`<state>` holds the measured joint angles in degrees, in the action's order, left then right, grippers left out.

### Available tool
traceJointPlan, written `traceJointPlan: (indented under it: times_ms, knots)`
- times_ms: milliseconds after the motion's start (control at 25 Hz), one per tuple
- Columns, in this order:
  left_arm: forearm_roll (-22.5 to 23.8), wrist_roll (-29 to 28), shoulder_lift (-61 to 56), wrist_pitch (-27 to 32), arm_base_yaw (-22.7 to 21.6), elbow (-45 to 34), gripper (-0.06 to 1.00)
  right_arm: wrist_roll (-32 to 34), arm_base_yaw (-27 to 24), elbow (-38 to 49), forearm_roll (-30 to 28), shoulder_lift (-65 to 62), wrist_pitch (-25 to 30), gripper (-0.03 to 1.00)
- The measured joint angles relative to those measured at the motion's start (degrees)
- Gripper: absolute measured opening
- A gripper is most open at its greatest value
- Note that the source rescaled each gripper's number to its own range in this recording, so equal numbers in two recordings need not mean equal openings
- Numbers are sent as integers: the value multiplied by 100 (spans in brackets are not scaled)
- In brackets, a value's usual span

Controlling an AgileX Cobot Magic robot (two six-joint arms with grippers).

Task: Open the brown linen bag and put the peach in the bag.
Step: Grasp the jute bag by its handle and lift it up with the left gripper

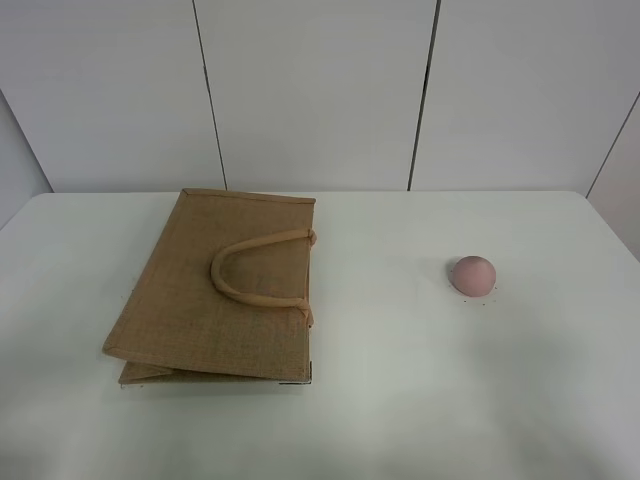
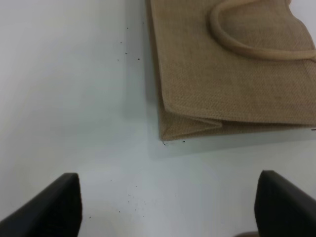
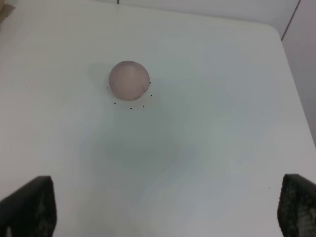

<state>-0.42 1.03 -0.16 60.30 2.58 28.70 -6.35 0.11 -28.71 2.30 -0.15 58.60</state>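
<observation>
While wide and empty, left gripper (image 2: 168, 200) faces the coarse flat jute bag (image 2: 222, 84), right gripper (image 3: 163, 205) the smooth round peach (image 3: 129, 80); matte white table (image 1: 400, 400), panelled wall (image 1: 310, 90)

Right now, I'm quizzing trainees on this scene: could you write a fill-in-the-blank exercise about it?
The brown linen bag lies ____ on the table, not standing. In the exterior view the peach sits to the ____ of the bag. The left gripper and the right gripper are both ____.
Missing words: flat; right; open.
</observation>
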Motion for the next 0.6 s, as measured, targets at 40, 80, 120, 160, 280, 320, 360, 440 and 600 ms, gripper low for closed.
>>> traceJointPlan:
  times_ms: [40, 80, 120, 160, 280, 320, 360, 440, 600]
  knots:
    - [0, 0, 0, 0, 0, 0, 100, 0, 0, 0, 0, 0, 0, 100]
    - [0, 0, 0, 0, 0, 0, 100, 0, 0, 0, 0, 0, 0, 100]
    - [0, 0, 0, 0, 0, 0, 100, 0, 0, 0, 0, 0, 0, 100]
    - [0, 0, 0, 0, 0, 0, 100, 0, 0, 0, 0, 0, 0, 100]
    - [0, 0, 0, 0, 0, 0, 100, 0, 0, 0, 0, 0, 0, 100]
    - [7, 0, 0, 0, 0, 0, 100, 0, 0, 0, 0, 0, 0, 100]
    - [42, 0, 0, 0, 0, 22, 100, 0, 0, 0, 0, 0, 0, 100]
    - [42, -6, 176, 19, 0, 138, 100, 0, 0, 0, 0, 0, 0, 100]
    - [-74, -68, 1333, 24, 0, 627, 100, 0, 0, 0, 0, 0, 0, 100]
